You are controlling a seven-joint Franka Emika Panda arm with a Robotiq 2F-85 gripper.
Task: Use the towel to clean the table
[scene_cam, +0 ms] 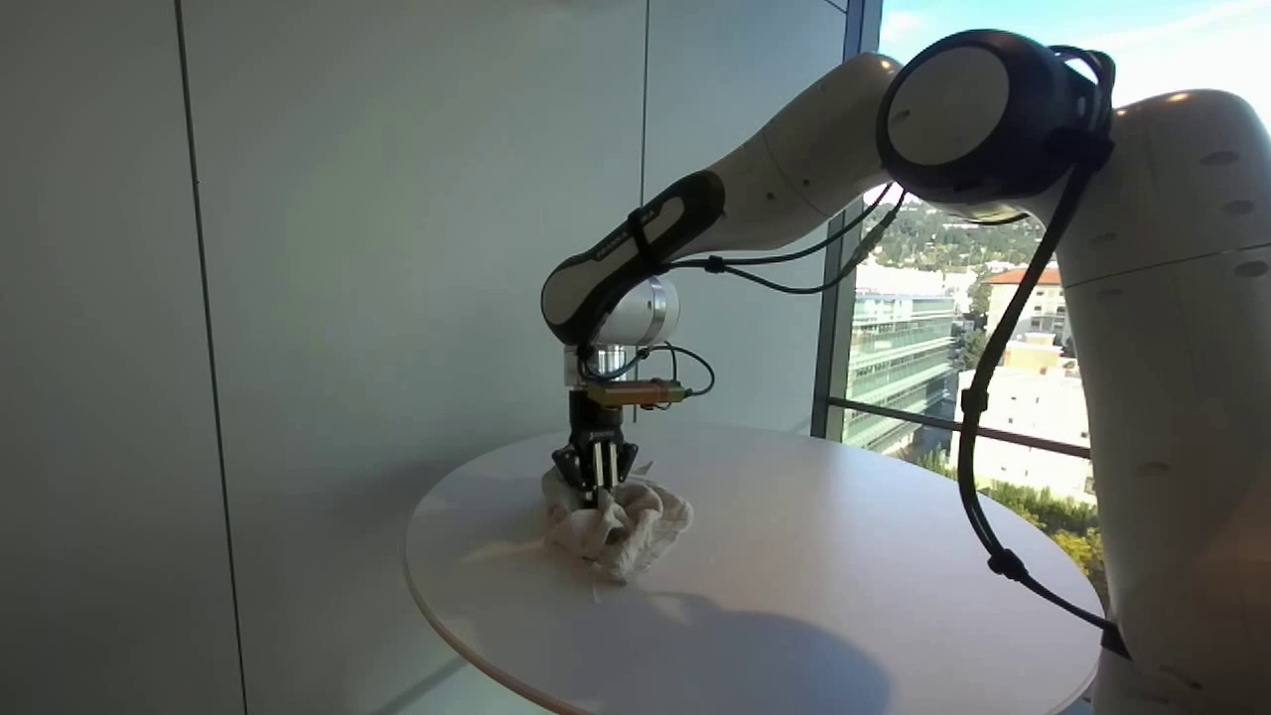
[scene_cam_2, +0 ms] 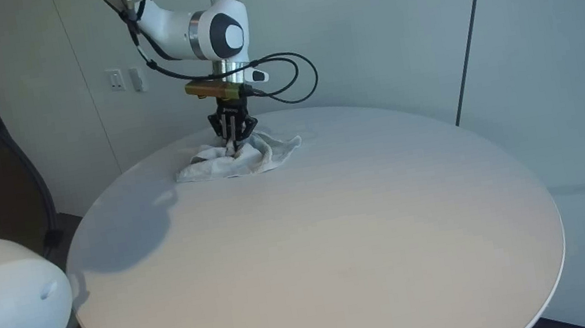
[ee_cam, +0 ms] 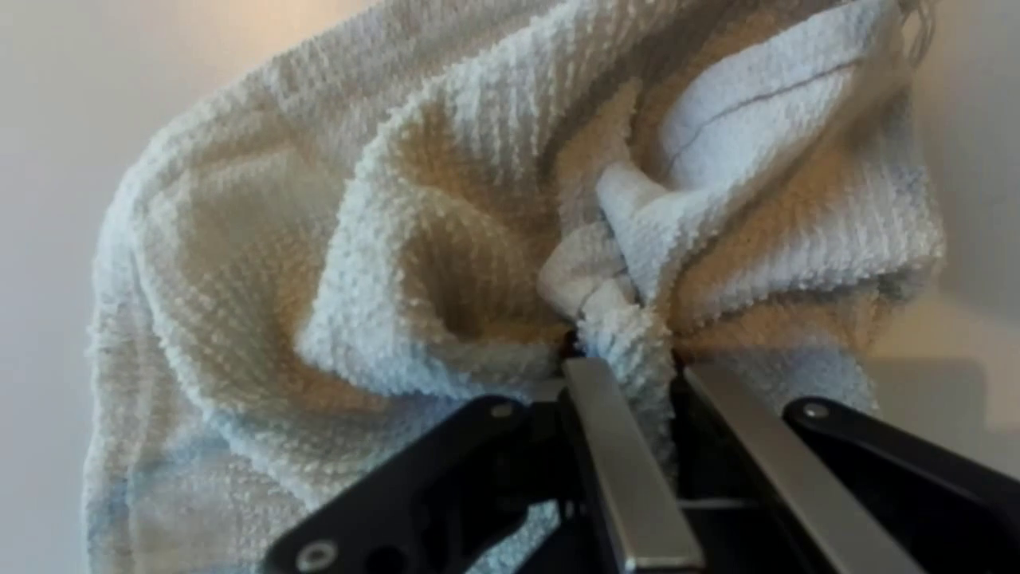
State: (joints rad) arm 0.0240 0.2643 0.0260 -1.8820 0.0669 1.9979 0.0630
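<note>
Gripper (ee_cam: 635,375) is clamped on a bunched fold of the towel (ee_cam: 510,231); I get that only from the wrist view, which crops the towel at 12 and 6 o'clock, since the finger ends (ee_cam: 598,396) are hard to make out among the folds in both exterior views. Towel sits on the round table (scene_cam_2: 337,262), roughly 11 o'clock on its top in an exterior view. Window (scene_cam: 899,328) at 3 o'clock shows only in an exterior view; arm (scene_cam: 814,159) runs out of frame in both exterior views.

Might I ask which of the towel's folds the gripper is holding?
It is the narrow fold pinched between the fingers of the gripper; the other folds of the towel lie outside them.
</note>
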